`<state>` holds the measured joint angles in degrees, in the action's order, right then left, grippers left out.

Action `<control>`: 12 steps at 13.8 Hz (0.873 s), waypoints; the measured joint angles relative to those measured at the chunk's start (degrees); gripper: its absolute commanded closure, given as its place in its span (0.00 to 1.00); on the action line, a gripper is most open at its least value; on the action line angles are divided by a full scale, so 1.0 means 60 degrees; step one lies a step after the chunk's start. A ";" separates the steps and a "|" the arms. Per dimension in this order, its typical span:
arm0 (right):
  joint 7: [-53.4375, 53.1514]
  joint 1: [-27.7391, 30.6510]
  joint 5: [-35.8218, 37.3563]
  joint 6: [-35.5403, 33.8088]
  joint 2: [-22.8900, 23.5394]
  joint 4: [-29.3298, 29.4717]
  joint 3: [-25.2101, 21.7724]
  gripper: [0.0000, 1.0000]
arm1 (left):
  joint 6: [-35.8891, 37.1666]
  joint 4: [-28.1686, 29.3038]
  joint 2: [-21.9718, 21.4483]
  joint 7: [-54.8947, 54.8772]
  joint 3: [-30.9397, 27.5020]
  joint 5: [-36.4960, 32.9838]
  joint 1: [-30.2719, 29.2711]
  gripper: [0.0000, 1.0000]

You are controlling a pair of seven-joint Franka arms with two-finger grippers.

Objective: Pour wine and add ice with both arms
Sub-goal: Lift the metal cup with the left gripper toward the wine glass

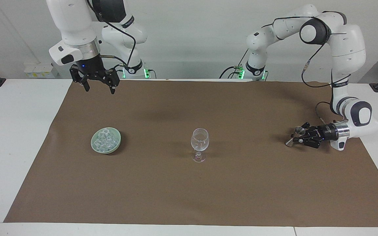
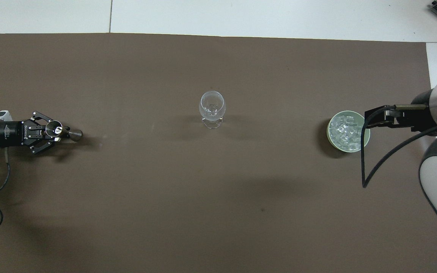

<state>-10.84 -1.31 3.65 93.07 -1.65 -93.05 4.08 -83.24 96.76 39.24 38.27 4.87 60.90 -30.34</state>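
My left gripper point(image 1: 298, 136) lies low over the brown mat at the left arm's end of the table, shut on a small metal measuring cup point(image 2: 56, 129). No wine shows in either view. A clear stemmed glass point(image 1: 199, 143) point(image 2: 212, 109) stands upright mid-table. The ice point(image 1: 105, 139) point(image 2: 344, 131) is heaped in a pale green bowl point(image 1: 93, 143) toward the right arm's end. My right gripper point(image 1: 98, 87) hangs open high above the mat with nothing in it. In the overhead view the right gripper point(image 2: 378, 116) overlaps the bowl's rim point(image 2: 329, 132).
A brown mat point(image 1: 189, 196) covers most of the white table point(image 1: 15, 131), which shows bare at both ends. A black cable point(image 2: 363, 163) loops down from the right arm beside the bowl.
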 measured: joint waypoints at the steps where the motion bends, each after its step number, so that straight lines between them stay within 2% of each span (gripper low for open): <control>1: 0.0000 0.0000 0.0000 0.0000 0.0000 0.0000 0.0000 0.00 | 0.0002 0.0000 0.0000 0.0006 0.0036 0.0049 0.0001 1.00; 8: 0.0000 0.0000 0.0000 0.0000 0.0000 0.0000 0.0000 0.00 | 0.0093 -0.0199 -0.0039 0.0465 0.0681 0.0622 0.0019 1.00; 12: 0.0000 0.0000 0.0000 0.0000 0.0000 0.0000 0.0000 0.00 | -0.0198 -0.0335 -0.0422 0.1061 0.0913 0.1188 0.0455 1.00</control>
<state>-10.84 -1.31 3.65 93.07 -1.65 -93.05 4.08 -84.43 94.75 36.71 44.63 10.35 68.03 -27.61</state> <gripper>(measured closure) 0.000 0.784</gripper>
